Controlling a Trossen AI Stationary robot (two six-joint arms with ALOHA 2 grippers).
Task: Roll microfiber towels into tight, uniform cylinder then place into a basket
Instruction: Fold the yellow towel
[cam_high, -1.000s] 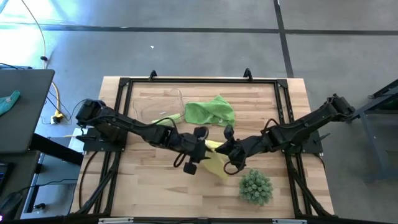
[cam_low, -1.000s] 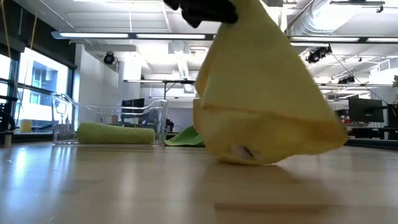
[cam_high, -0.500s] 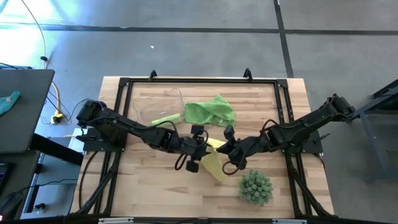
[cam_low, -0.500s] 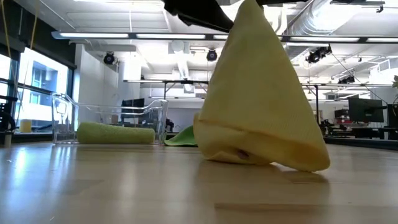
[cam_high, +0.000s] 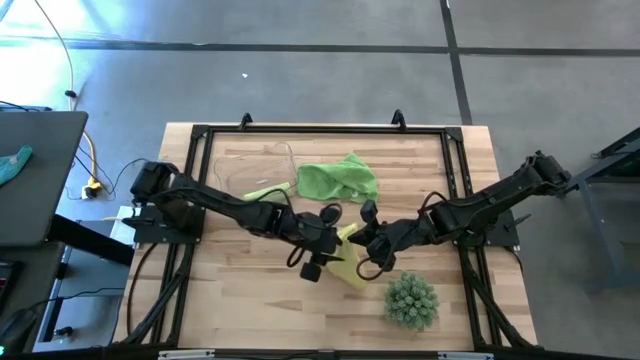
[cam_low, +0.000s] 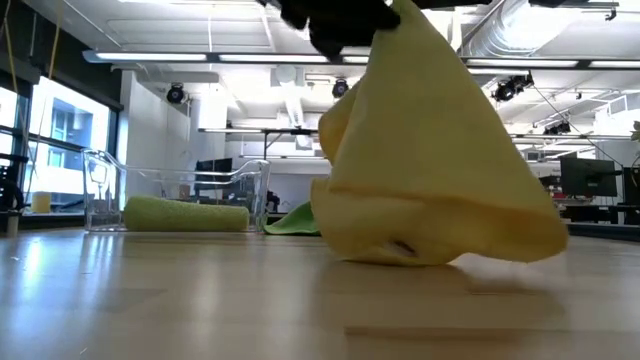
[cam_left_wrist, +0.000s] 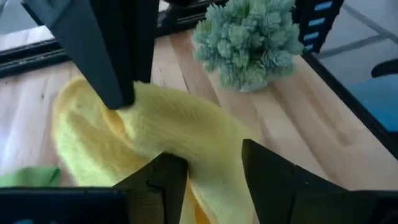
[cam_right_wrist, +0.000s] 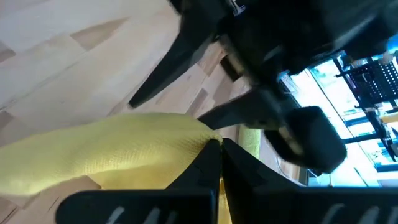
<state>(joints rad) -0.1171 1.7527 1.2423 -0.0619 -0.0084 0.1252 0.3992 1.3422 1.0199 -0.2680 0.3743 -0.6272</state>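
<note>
1. The table (cam_high: 240, 300) is a pale wooden slab of butcher-block planks, edged by a black metal frame.
2. The left arm reaches in from the table's left edge and the right arm from its right; they meet near the middle.
3. A loose lime green towel (cam_high: 338, 179) lies crumpled behind the grippers, soft and ruffled.
4. The yellow towel (cam_low: 430, 160) hangs as a limp, nubby cone, its lower edge folded on the wood; in the high view it lies between the two grippers (cam_high: 347, 262).
5. The basket (cam_low: 180, 190), a clear plastic tub with rounded corners, stands at the back left and holds a rolled lime green towel (cam_low: 186, 214), a neat fuzzy cylinder.
6. The spiky plant (cam_high: 411, 301), a rounded green ball of stiff tips, sits at the front right, just beside the yellow towel.
7. The right gripper (cam_right_wrist: 219, 144) has its fingers pressed together, pinching the yellow towel's top corner.
8. The left gripper (cam_left_wrist: 214, 163) has its fingers spread, with yellow cloth between them; whether they press it, I cannot tell.
</note>
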